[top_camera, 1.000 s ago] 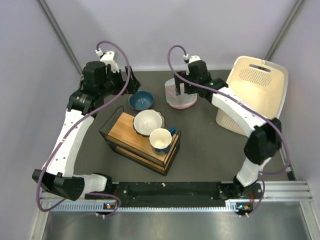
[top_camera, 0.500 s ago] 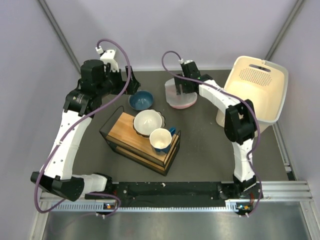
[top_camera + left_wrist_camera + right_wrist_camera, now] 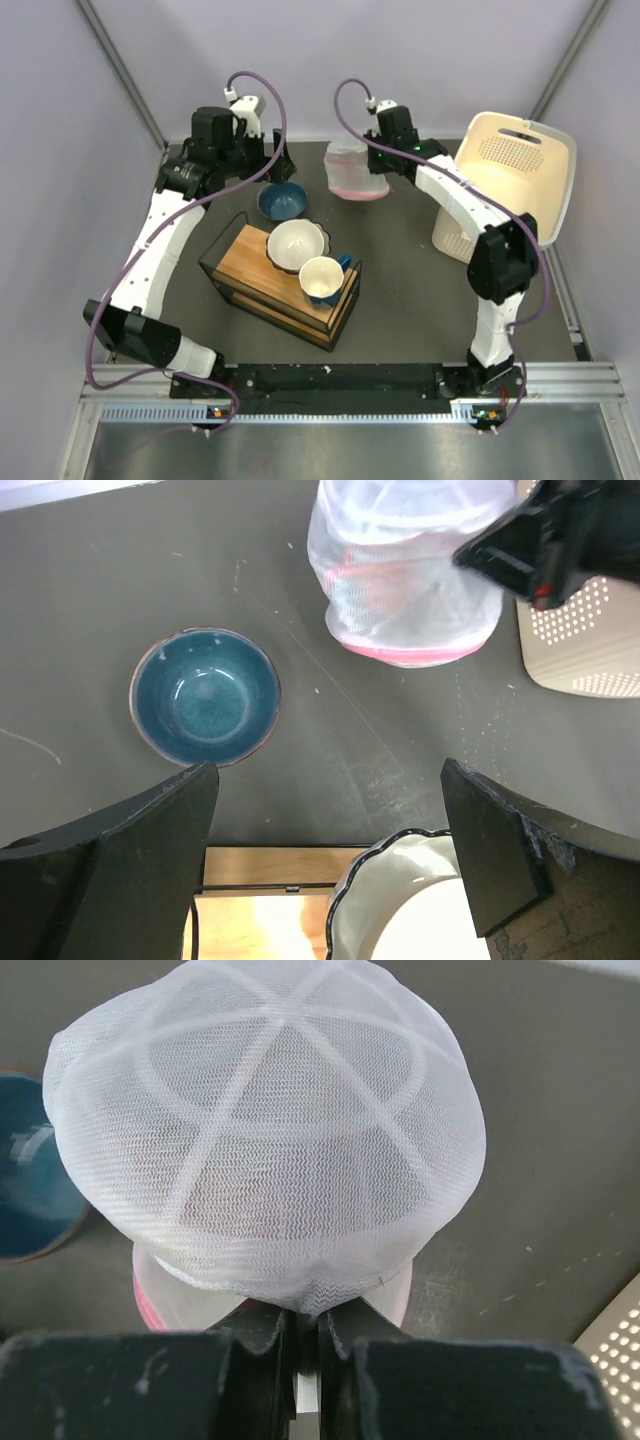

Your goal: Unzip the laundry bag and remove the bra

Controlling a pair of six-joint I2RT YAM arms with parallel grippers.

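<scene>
Pinching the laundry bag (image 3: pixel 265 1140) mesh in right gripper (image 3: pixel 307 1345), apparently tipped, left gripper (image 3: pixel 325 815) spread wide

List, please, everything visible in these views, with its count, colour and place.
Dome-shaped mesh laundry bag: one, translucent white with pink trim, far centre of the table.
Glazed round bowl: one, blue, on the table left of the bag.
Two-tier wooden rack: one, light wood in a black wire frame, table centre.
Scalloped bowl: one, white, on top of the rack.
Mug: one, blue outside, cream inside, on the rack beside the white bowl.
Perforated plastic basket: one, cream, tilted at the right edge.
Table: one, dark grey.
Left gripper: open, hovering near the blue bowl.
Right gripper: shut on the bag's mesh.
</scene>
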